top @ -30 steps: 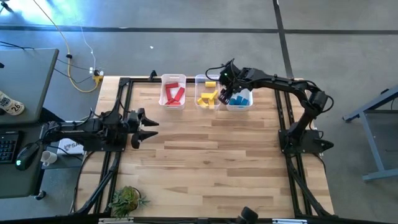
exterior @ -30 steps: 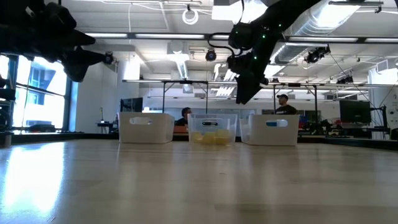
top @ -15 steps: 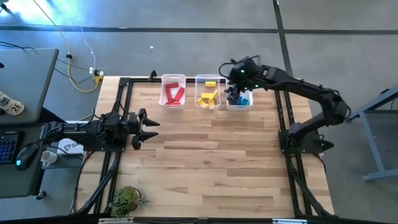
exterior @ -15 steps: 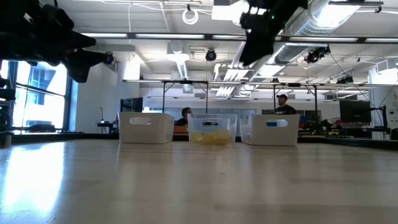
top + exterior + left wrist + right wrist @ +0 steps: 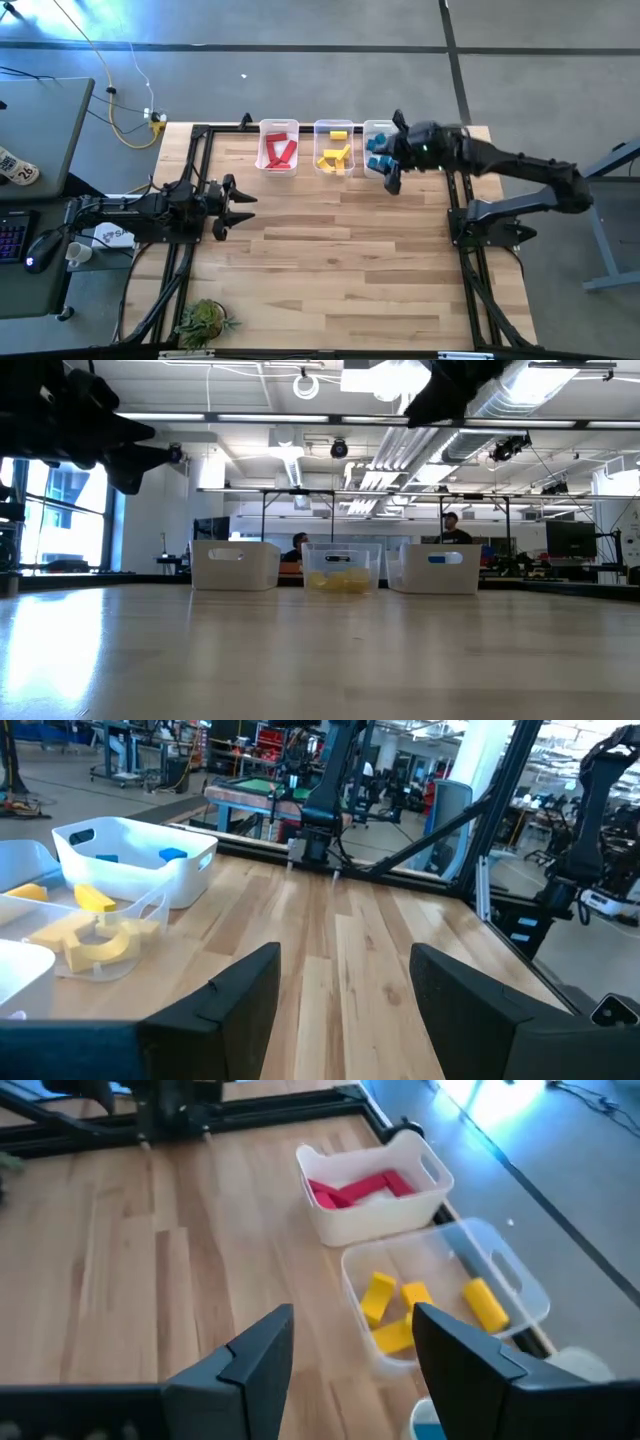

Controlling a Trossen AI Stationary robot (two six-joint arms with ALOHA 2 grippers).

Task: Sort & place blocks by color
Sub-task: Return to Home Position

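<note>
Worktop (image 5: 330,260): lying as pale wood planks inside a black frame, filling the middle of the high view; catching a sheen of light at the lower left of the low view.
Bins: standing side by side in a row at the upper centre of the high view, as the left white bin (image 5: 278,123), clear middle bin (image 5: 334,122) and right white bin (image 5: 375,124).
Blocks: lying sorted, with red blocks (image 5: 279,152) in the left white bin, yellow blocks (image 5: 335,156) in the clear middle bin and blue blocks (image 5: 377,160) in the right white bin.
Right end effector (image 5: 393,152): hanging above the right white bin's right edge, fingers spreading wide, gripping nothing.
Left end effector (image 5: 243,208): hovering by the worktop's left edge, well apart from the bins, fingers standing wide, gripping nothing.
Floor (image 5: 300,70): showing grey around the worktop in the high view.
Plant (image 5: 205,320): sitting at the lower left corner of the frame.
Person (image 5: 455,525): standing beyond the bins at centre right of the low view.
Ceiling lights (image 5: 300,420): running in bright rows across the top of the low view.
</note>
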